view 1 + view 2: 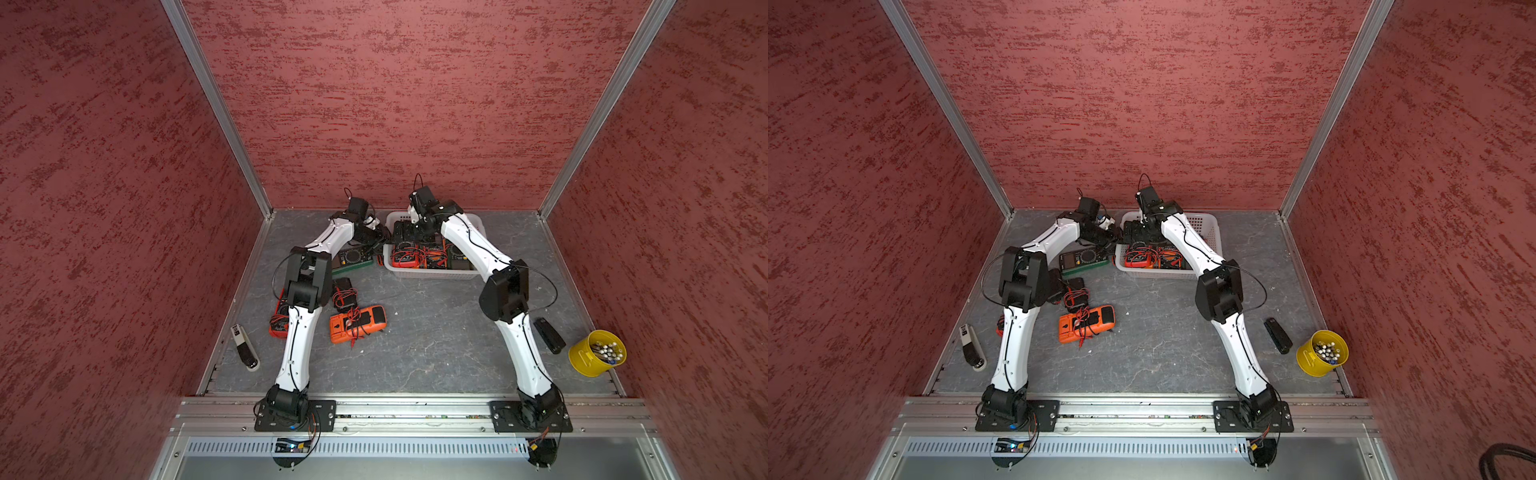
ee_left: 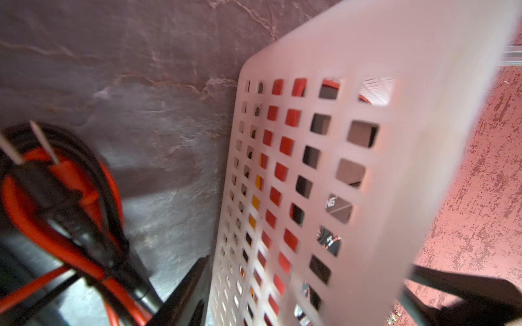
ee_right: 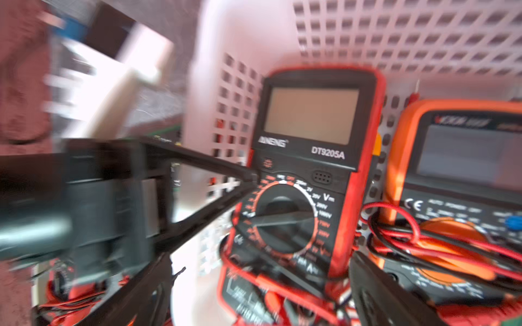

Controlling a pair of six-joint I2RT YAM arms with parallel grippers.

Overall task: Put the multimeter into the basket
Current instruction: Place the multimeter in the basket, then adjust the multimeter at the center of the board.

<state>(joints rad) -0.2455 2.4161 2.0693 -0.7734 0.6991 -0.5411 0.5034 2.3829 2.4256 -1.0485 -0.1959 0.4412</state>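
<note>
The white perforated basket [image 1: 432, 274] [image 1: 1154, 275] stands at the back of the table and holds several multimeters, among them a red-and-black one [image 3: 308, 169] and an orange one [image 3: 457, 183]. On the table to its left lie a green-edged multimeter [image 1: 351, 259] [image 1: 1079, 259], an orange one [image 1: 357, 324] [image 1: 1086, 324] and a red one [image 1: 278, 322] half under the left arm. My left gripper [image 1: 380, 236] [image 2: 310, 296] straddles the basket's left wall [image 2: 310, 169], shut on it. My right gripper [image 1: 411, 235] [image 3: 260, 304] hangs open inside the basket over the red-and-black multimeter, holding nothing.
A black unit wrapped in red test leads [image 1: 345, 293] lies by the left arm's elbow. A yellow cup [image 1: 596, 353] and a black bar [image 1: 548, 334] sit at the right. A white-and-black device [image 1: 245, 347] lies at the left edge. Red walls enclose three sides.
</note>
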